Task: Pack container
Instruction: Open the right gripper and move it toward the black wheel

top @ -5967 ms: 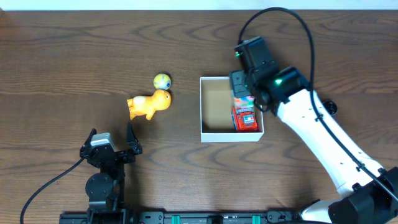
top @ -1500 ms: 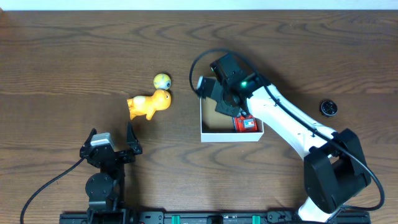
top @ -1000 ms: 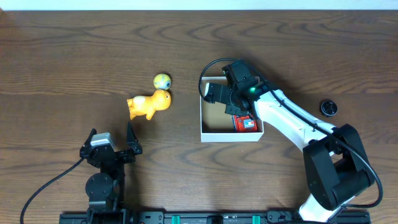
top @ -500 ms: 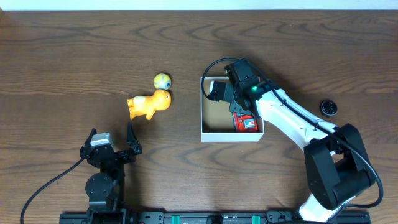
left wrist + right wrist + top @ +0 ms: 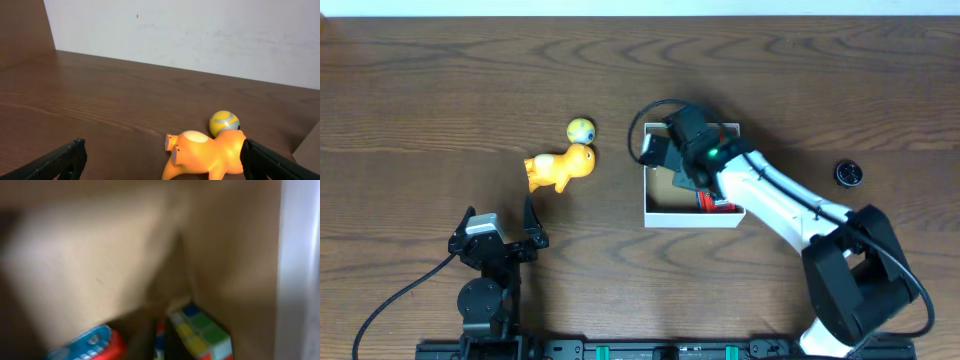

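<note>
The container [image 5: 691, 221], a shallow white-walled box with a brown floor, sits at the table's middle. My right gripper [image 5: 693, 176] reaches down into it, hidden under its own wrist in the overhead view. In the blurred right wrist view its dark fingers [image 5: 146, 337] stand close together just above the floor, a thin gap between them. A multicoloured cube [image 5: 202, 331] lies just right of them, a red and blue toy [image 5: 89, 342] to the left. My left gripper [image 5: 500, 238] rests open near the front edge, facing an orange toy animal [image 5: 210, 155] and a yellow ball [image 5: 224, 122].
The orange toy [image 5: 560, 168] and ball [image 5: 580, 129] lie touching, left of the container. A small black round object [image 5: 848, 173] lies at the right. The container's white wall [image 5: 300, 255] rises close to the right wrist camera.
The right wrist has shifted slightly left and lower inside the container. The left arm, orange toy and ball have not moved.
</note>
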